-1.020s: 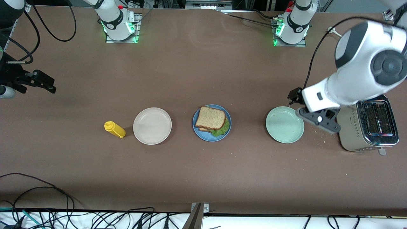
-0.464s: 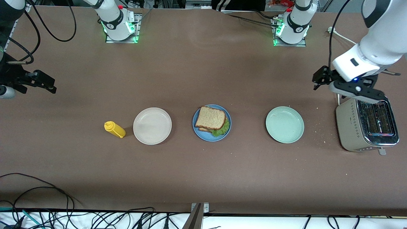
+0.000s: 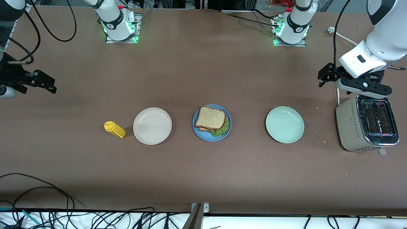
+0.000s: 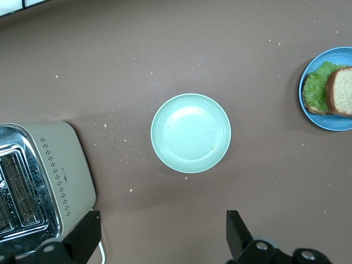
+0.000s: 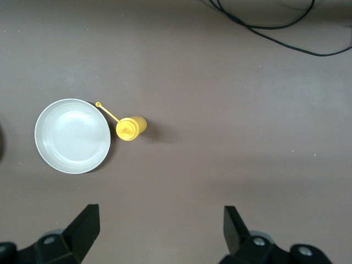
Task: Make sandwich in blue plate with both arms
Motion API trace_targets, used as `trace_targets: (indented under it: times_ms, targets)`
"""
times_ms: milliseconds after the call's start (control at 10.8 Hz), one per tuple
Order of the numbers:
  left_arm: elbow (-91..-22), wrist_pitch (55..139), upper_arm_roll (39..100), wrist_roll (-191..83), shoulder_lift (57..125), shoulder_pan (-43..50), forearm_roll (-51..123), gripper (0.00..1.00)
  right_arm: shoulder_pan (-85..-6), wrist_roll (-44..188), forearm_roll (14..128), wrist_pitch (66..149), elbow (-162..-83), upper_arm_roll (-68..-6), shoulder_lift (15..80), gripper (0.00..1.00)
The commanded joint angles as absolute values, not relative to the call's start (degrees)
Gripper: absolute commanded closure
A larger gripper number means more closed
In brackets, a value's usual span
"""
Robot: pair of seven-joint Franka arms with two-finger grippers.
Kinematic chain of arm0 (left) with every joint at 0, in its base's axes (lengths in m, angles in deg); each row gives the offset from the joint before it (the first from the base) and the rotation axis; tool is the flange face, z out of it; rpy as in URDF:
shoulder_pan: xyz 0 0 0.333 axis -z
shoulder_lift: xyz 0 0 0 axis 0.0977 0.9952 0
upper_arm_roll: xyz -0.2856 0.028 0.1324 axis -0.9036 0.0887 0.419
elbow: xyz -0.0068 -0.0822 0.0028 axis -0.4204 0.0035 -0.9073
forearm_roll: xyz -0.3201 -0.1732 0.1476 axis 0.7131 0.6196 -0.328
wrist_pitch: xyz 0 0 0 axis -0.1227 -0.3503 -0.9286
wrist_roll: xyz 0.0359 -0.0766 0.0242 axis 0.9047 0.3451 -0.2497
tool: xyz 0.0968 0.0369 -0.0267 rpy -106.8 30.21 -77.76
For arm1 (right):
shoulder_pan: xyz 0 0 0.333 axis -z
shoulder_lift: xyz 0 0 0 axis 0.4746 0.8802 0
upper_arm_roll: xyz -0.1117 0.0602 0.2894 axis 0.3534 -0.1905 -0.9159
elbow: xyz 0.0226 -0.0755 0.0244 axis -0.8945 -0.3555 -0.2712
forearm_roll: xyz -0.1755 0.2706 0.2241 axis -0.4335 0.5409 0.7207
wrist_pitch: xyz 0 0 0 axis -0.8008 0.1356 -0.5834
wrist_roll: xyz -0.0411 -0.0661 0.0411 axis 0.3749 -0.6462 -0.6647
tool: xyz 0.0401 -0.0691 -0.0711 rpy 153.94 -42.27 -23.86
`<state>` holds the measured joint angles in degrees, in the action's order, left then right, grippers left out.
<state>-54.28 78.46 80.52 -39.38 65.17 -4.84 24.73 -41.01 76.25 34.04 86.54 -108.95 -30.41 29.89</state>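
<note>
The sandwich [image 3: 211,119] sits on the blue plate [image 3: 203,135] in the middle of the table [image 3: 203,178], with green lettuce [image 3: 222,128] poking out from under the top bread. A pale green plate [image 3: 284,124] is beside it toward the left arm's end, and a beige plate [image 3: 152,126] is beside it toward the right arm's end. A yellow bottle [image 3: 114,129] lies just beside the beige plate. A toaster [image 3: 367,124] stands at the left arm's end of the table. The left gripper [image 3: 324,75] hangs in the air over the bare table near the toaster, with its fingers [image 4: 237,231] spread wide and holding nothing. The right gripper [image 3: 39,83] waits over the table edge at its own end, its fingers [image 5: 236,225] spread wide too and holding nothing.
</note>
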Motion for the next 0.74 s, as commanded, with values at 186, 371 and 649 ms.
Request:
trace_targets:
  times_ms: [186, 371, 649]
  targets:
    - [-54.3, 77.3, 80.5, -39.6, 65.0, -4.6, 25.7, 0.0, -40.9, 76.8, 35.1, 86.2, -108.1, -30.4, 29.9, 0.0]
    - [-54.2, 77.3, 80.5, -39.6, 65.1, -4.6, 25.7, 0.0, -40.9, 76.8, 35.1, 86.2, -108.1, -30.4, 29.9, 0.0]
    - [-54.3, 77.3, 80.5, -39.5, 65.4, -5.0, 25.7, 0.0, -40.9, 76.7, 35.1, 86.2, -108.1, -30.4, 29.9, 0.0]
